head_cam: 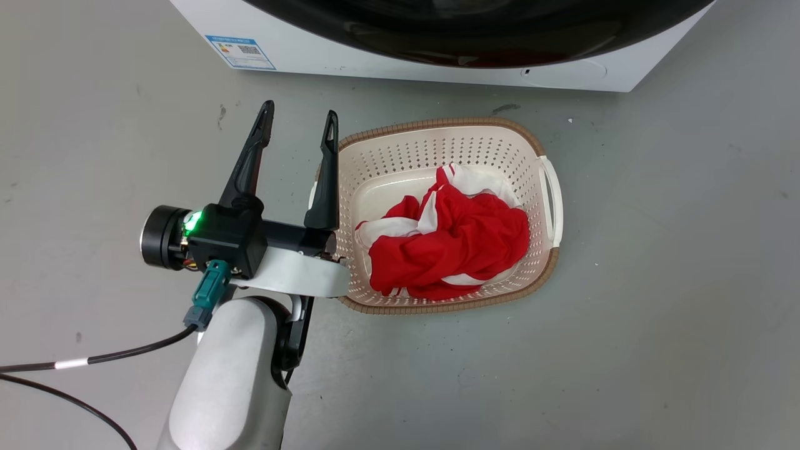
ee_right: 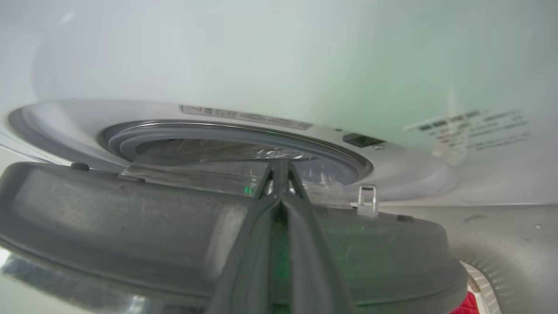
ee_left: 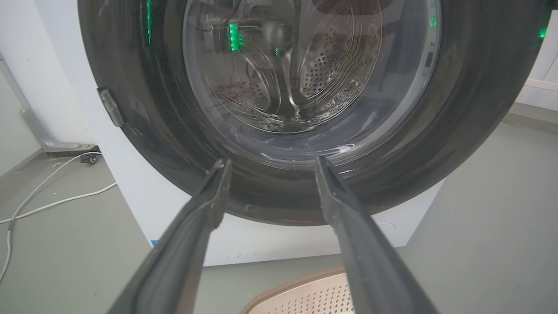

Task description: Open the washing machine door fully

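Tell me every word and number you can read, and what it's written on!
Blue-bordered label sticker on the big white washing machine: small print and a square code, too small to read.
Long strip label on the white door recess above the grey rubber ring: blurred, unreadable.
Faint lines of print on the machine's white front: blurred, unreadable.
Nothing can be quoted.

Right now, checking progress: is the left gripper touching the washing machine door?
Apart. In the head view, bare floor separates the left gripper from the washing machine door.
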### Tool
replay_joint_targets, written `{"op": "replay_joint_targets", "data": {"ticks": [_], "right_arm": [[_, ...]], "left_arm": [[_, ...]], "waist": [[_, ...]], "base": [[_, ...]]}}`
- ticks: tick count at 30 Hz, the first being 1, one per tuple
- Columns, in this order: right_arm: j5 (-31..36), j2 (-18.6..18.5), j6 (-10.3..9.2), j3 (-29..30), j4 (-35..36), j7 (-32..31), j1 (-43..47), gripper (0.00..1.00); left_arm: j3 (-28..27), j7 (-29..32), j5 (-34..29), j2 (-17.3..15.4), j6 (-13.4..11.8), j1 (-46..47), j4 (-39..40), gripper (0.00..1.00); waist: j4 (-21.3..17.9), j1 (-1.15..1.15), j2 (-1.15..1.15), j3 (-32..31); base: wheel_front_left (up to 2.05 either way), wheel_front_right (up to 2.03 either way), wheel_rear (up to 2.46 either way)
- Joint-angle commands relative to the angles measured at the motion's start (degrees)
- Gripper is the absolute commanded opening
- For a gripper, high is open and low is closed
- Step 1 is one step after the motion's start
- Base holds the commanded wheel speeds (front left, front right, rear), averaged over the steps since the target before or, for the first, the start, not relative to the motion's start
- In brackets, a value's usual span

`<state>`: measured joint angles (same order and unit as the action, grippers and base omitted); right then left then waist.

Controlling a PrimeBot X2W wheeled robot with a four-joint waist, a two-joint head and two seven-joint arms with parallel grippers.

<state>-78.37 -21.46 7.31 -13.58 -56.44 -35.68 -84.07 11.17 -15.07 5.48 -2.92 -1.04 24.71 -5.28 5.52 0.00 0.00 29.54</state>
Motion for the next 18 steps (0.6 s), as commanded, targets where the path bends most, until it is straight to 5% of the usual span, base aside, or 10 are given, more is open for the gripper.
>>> {"op": "replay_joint_targets", "data": {"ticks": [1,18], "right_arm": [[-0.8,3.7,0.32,-1.2,1.3,-2.4,1.6,0.00],[-4.7,3.0,0.18,-1.6,6.3,-13.5,10.7,0.00]], "left_arm": [[0.1,-0.1,0.2,0.1,-0.2,0.5,-0.1,1.00],[-0.8,-0.1,-0.1,0.0,0.4,-2.6,-2.5,1.00]], "waist": [[0.0,0.00,0.00,-0.2],[-1.7,0.00,0.00,-7.1]], "base": [[0.00,0.00,0.00],[0.00,0.00,0.00]]}}
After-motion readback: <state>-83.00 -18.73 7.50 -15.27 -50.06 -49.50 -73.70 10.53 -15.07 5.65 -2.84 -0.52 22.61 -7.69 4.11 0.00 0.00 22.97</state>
